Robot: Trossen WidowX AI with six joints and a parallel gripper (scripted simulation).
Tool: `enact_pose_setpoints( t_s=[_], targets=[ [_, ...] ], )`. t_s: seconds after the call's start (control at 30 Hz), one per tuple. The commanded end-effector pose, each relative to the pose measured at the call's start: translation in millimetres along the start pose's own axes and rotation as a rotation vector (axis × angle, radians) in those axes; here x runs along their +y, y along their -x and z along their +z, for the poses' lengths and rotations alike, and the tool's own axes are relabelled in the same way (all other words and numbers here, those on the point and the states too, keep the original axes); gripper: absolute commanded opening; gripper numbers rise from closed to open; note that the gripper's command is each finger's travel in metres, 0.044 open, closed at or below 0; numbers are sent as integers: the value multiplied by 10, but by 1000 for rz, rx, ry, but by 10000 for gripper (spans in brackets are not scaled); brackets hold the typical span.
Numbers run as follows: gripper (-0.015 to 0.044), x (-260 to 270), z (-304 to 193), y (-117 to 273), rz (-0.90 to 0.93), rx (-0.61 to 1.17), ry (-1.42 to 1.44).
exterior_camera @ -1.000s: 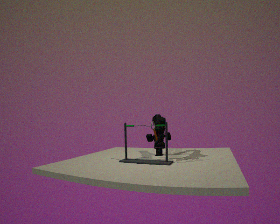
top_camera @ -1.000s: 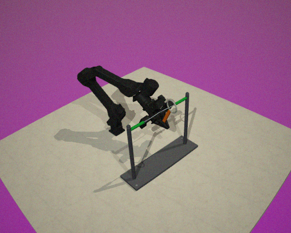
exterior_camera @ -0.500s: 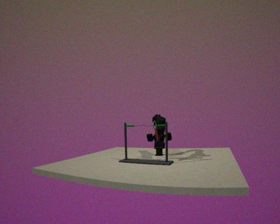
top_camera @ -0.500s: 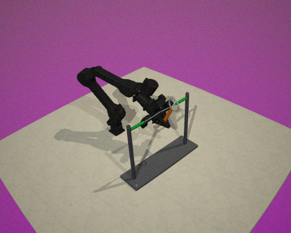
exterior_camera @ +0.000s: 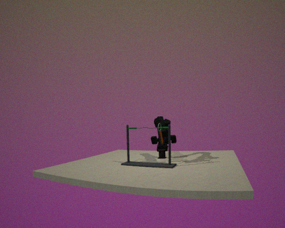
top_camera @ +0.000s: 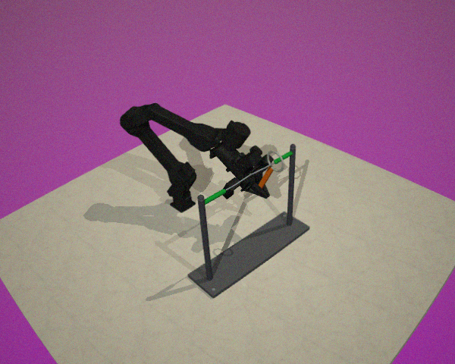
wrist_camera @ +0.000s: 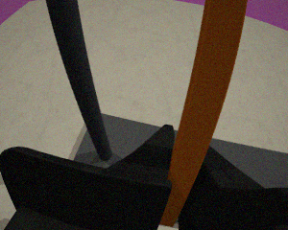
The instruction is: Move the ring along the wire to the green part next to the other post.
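Pincer: the pincer (top_camera: 258,186) is clamped on the orange handle (top_camera: 264,179), gripping low on it so the black fingers stay well below the wire.
Handle: it runs up at a slant from the pincer to the ring; in the wrist view the handle (wrist_camera: 204,90) rises out from between the two fingers, which fits a firm side grip.
Ring: the ring (top_camera: 272,158) sits around the green part (top_camera: 283,156) of the wire beside the far post (top_camera: 291,183), with the wire passing through it. Whether it rests on the green or floats just off it is too small to tell.
Grey wire: the thin grey stretch (top_camera: 245,178) runs back toward the other green part (top_camera: 214,195) at the near post (top_camera: 205,236); the arm (top_camera: 188,133) crosses behind it in the top view, and contact cannot be judged from here.
Stand: both posts rise from a dark base plate (top_camera: 255,250) on the worktop (top_camera: 337,254).
Stage: judging by where the ring lies, the carrying looks nearly done, if this is the goal end.
Next: likely settle the ring onto the green, spread the fingers, then back off without brushing the grey wire.
Risk: pulling away upward or sideways could swing the handle into the grey part.
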State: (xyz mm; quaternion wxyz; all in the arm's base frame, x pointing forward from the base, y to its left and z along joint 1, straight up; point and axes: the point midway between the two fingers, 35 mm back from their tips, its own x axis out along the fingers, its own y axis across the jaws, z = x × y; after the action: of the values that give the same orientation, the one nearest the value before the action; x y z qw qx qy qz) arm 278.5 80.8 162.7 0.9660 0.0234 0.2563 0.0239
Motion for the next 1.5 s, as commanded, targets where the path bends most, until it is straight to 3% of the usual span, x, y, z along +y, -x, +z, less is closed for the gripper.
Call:
enact_pose_setpoints(
  t_s=[0.0,1.47],
  targets=[
    [-150,36,-17,-19,-1,5,1],
    [-150,145,-186,-131,4,0,1]
  ],
)
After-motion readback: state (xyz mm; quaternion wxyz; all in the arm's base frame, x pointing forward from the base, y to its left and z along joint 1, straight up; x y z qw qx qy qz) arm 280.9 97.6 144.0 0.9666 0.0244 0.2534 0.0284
